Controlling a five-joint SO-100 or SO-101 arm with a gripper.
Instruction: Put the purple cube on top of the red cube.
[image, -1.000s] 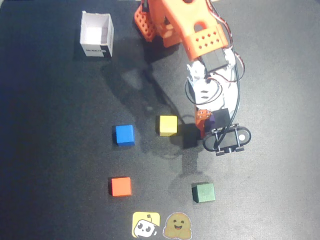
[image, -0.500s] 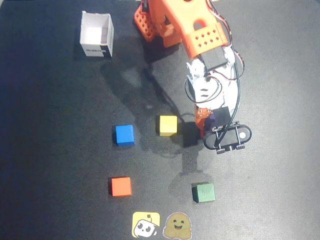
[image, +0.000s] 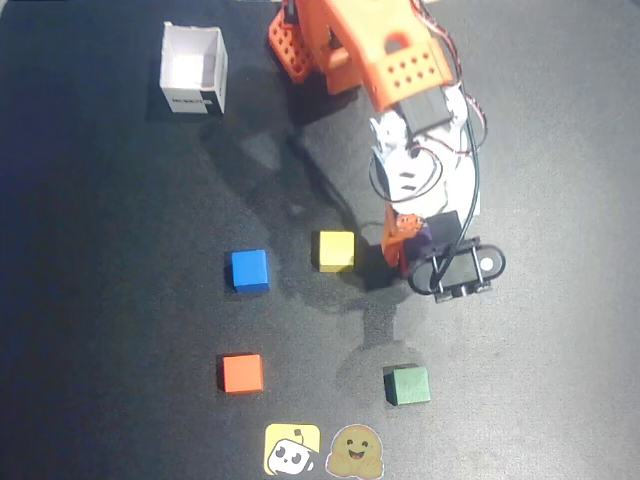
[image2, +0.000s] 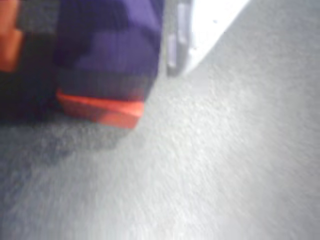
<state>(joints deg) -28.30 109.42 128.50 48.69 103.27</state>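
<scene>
The purple cube (image2: 115, 40) fills the top left of the wrist view. It sits between an orange finger (image2: 7, 35) on the left and a white finger (image2: 200, 25) on the right. Directly under it a thin strip of the red cube (image2: 100, 107) shows, on the dark mat. I cannot tell whether the two cubes touch. In the overhead view my gripper (image: 420, 240) is right of the yellow cube, shut on the purple cube (image: 424, 236). The arm hides most of the red cube there.
In the overhead view a yellow cube (image: 336, 251), a blue cube (image: 249, 270), an orange-red cube (image: 242, 373) and a green cube (image: 406, 384) lie on the black mat. A white open box (image: 193, 68) stands at the back left. Two stickers (image: 322, 451) lie at the front edge.
The arm's wrist and black camera mount have shifted slightly toward the base. The purple cube has stayed in nearly the same spot. The other cubes have not moved.
</scene>
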